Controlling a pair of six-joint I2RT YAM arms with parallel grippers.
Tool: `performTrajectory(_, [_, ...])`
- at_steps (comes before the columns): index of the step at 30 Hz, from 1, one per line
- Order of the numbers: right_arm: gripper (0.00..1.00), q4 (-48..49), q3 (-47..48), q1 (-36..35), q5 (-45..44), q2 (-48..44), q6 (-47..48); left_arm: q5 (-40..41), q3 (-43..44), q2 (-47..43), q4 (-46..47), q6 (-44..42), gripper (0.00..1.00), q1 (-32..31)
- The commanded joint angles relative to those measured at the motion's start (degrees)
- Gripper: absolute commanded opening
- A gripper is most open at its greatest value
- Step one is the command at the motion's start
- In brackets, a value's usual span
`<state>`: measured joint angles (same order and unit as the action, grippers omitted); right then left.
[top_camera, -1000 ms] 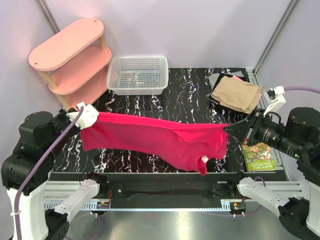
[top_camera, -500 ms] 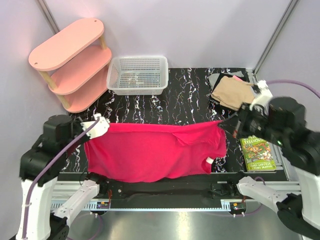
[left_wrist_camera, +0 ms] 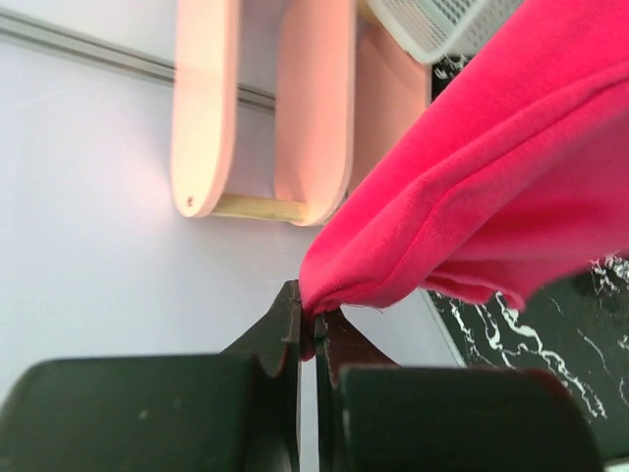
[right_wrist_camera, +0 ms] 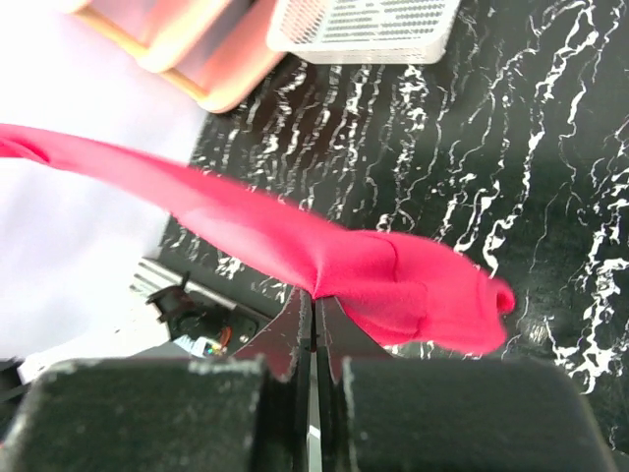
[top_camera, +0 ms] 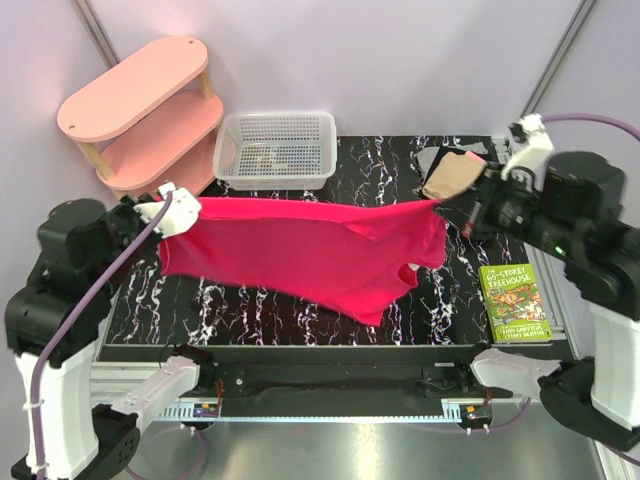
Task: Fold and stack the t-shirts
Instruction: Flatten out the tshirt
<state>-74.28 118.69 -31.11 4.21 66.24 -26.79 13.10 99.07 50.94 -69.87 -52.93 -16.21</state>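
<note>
A crimson-pink t-shirt (top_camera: 310,250) hangs stretched in the air over the black marbled table (top_camera: 370,170), its lower edge sagging to the right. My left gripper (top_camera: 188,206) is shut on its left corner, with cloth pinched between the jaws (left_wrist_camera: 314,320). My right gripper (top_camera: 440,205) is shut on the right corner (right_wrist_camera: 314,300); the crimson-pink t-shirt (right_wrist_camera: 403,280) bunches just beyond its tips. Behind the right arm lies a folded tan t-shirt (top_camera: 455,175) on a grey one (top_camera: 432,158), with a pale pink edge (top_camera: 473,156) showing.
A white mesh basket (top_camera: 277,150) stands at the back centre. A pink three-tier shelf (top_camera: 140,110) stands at the back left. A green book (top_camera: 514,302) lies at the right edge of the table.
Both grippers have risen and moved toward the back, carrying the crimson-pink shirt up off the front edge. The right gripper now sits close to the folded stack.
</note>
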Motion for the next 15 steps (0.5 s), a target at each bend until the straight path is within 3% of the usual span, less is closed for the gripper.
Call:
performTrajectory(1, [0.00,-2.27,1.02,0.26,2.90,-5.67,-1.34,0.35,4.81,-2.68,-4.73,3.00,0.00,0.30])
performTrajectory(6, [0.00,-6.57,0.74,0.26,4.76,-11.74,-2.92,-3.34,6.40,-8.03,-11.69,5.90,0.00,0.30])
performTrajectory(9, [0.00,-10.26,6.43,0.26,4.93,-11.92,-2.84,-5.27,7.45,-10.50,-13.80,7.66,0.00,0.30])
performTrajectory(12, [0.00,-12.29,8.31,0.26,2.92,-11.04,-1.87,-6.33,6.59,-11.39,-12.93,9.50,0.00,0.30])
performTrajectory(15, [0.00,-9.32,-0.25,0.26,1.16,-10.95,-0.99,-6.16,-2.18,-12.52,-6.02,11.44,0.00,0.21])
